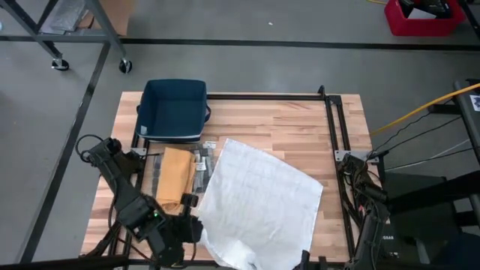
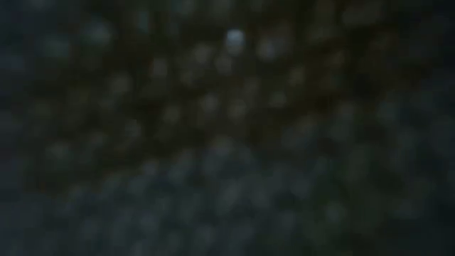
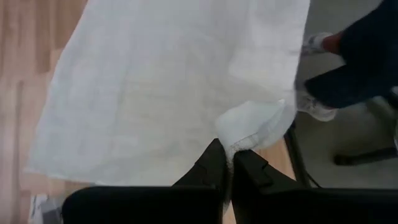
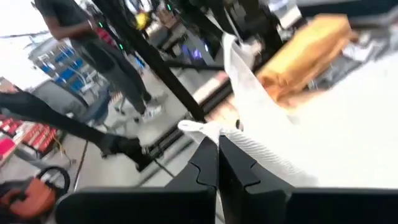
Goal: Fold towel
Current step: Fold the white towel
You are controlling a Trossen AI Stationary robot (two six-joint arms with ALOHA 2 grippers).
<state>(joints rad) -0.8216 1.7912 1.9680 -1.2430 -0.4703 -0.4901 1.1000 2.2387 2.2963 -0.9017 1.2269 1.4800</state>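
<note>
The thin white cloth towel lies spread on the wooden table, its near edge pinched at one corner by the left gripper and at the other by the right gripper, fingers clamped on cloth. To fold well, I'd judge both corners should lift level and travel together to the far edge. The low view seems covered.

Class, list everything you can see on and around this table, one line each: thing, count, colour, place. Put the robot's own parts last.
towel: one, white, spread across the table's near middle, two corners pinched
folded cloth: one, tan, left of the towel
bin: one, dark blue, far left of the table
table: one, light wood
red container: one, floor, far right
people: two, dark clothes, off the table's near side
left hand: shut on a towel corner
right hand: shut on another towel corner
</note>
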